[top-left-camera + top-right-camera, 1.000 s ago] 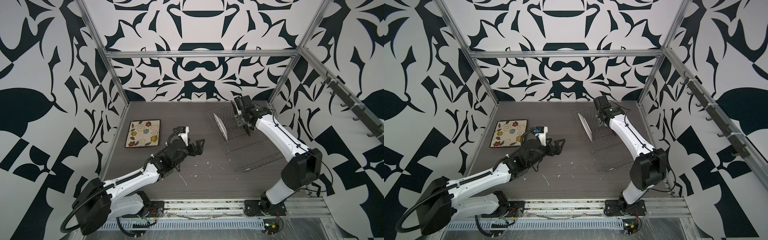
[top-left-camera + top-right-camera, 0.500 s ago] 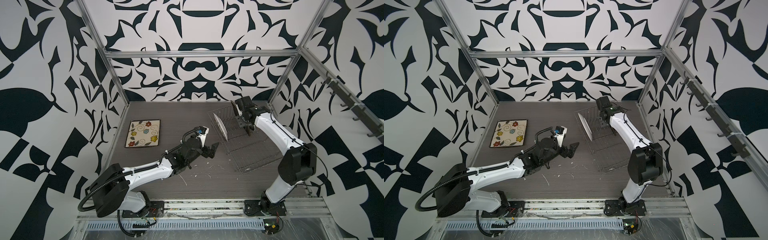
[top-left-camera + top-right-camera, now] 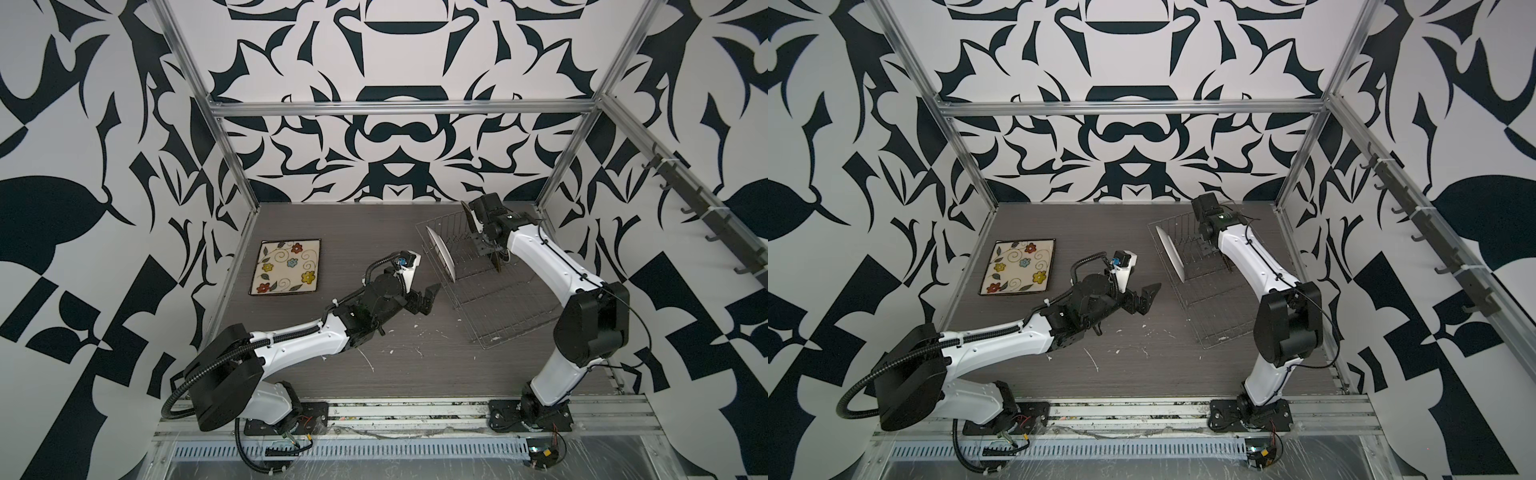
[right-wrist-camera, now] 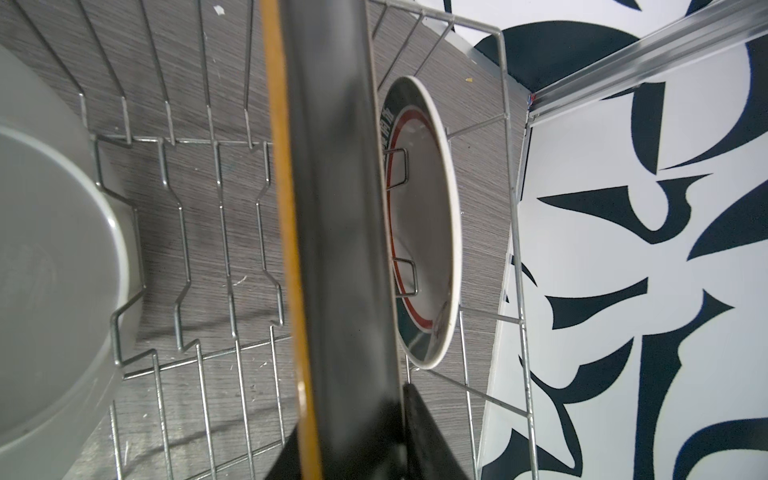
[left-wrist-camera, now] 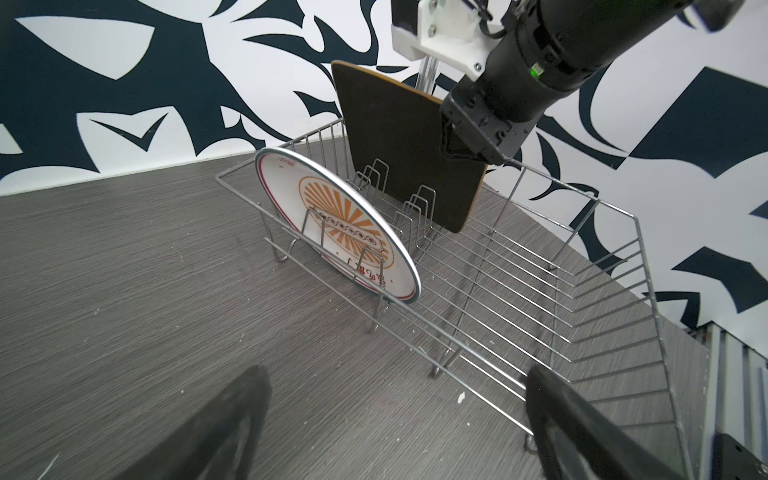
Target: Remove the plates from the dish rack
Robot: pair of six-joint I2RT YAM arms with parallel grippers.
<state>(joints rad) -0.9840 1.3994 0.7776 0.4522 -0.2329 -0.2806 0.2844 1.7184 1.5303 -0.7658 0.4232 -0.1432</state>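
The glossy black square plate (image 5: 395, 137), tan along its edge, stands on edge between tines at the far end of the silver wire dish rack (image 5: 519, 282). The rack sits by the far right corner of the grey wood-grain table (image 3: 353, 232). The plate looks like glazed ceramic: stiff, fairly heavy for a pinch, slick on both faces and likely to chip if it knocks the wires. The sensible hold is across its top edge, seated well down. The lift should probably run straight up along the tines before any tilt.

The right gripper (image 5: 461, 153) is placed there, its jaws straddling that edge and closing towards both faces, not yet pinching the plate. Whether the plate's lower edge rests on the wires cannot be told. The right arm rises from its base at the near edge, its forearm sloping over the rack and its wrist bent down onto the plate.

A round white plate with a dark-banded rim (image 4: 428, 232) stands just beside the black one, so there is little clearance. A round white plate with an orange sunburst (image 5: 345, 226) leans a few slots away.

The left gripper (image 3: 428, 296) hovers over the table near the rack, jaws spread wide and empty, with its arm stretched low. A cream square plate with coloured flowers (image 3: 286, 268) lies flat near the table's left edge.
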